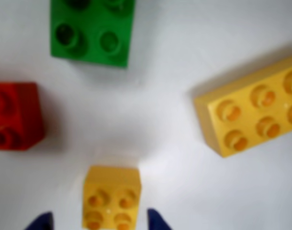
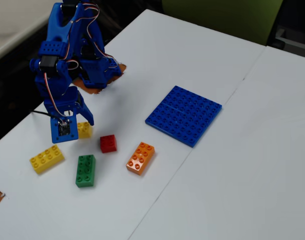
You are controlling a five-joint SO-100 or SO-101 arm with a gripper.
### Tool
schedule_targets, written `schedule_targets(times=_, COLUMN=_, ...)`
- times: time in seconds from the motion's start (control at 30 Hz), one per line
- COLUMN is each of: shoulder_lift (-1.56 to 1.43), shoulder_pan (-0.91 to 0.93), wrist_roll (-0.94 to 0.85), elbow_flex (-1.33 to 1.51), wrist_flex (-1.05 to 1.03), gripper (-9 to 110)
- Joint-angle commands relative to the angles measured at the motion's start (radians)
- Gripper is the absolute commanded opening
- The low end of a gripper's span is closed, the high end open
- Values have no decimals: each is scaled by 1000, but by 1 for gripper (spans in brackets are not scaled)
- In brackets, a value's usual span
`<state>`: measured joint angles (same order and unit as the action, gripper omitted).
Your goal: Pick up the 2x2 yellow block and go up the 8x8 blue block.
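In the wrist view the pincer [image 1: 99, 221] stands spread, its blue fingertips [image 1: 158, 220] flanking the 2x2 yellow block [image 1: 111, 196] on the white table [image 1: 151, 110]. Farther right in the fixed view lies the 8x8 blue block [image 2: 184, 114].

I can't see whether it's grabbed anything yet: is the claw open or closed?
Open. In the wrist view the claw has a blue tip on each side of the small yellow block, with white table visible between tips and block.

Five bricks [image 2: 108, 143]; one blue baseplate [image 2: 184, 115]
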<state>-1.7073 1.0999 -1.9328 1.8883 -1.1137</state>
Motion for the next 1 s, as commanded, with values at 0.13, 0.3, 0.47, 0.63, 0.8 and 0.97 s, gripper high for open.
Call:
schedule_targets(times=0.13, shoulder_lift=9, shoulder_pan=3, wrist_roll=-8, elbow_flex=-5, wrist_flex=25, gripper=23)
schedule_targets(times=0.3, shoulder_lift=32, shoulder_pan=12, wrist_roll=-8, elbow_flex=5, wrist_flex=44, gripper=23)
schedule_targets(times=0.47, shoulder_lift=81, shoulder_pan=25, wrist_roll=-20, elbow_flex=9, wrist_flex=72, gripper=22)
schedule_targets(times=0.63, shoulder_lift=110, shoulder_pan=26, wrist_roll=-20, elbow_flex=12, wrist_flex=84, gripper=22)
schedule_targets(times=0.8, shoulder_lift=132, shoulder_pan=23, wrist_roll=-20, elbow_flex=12, wrist_flex=91, gripper=21)
schedule_targets(times=0.97, shoulder_lift=155, shoulder_pan=15, wrist_roll=-17, elbow_flex=14, wrist_flex=91, gripper=21)
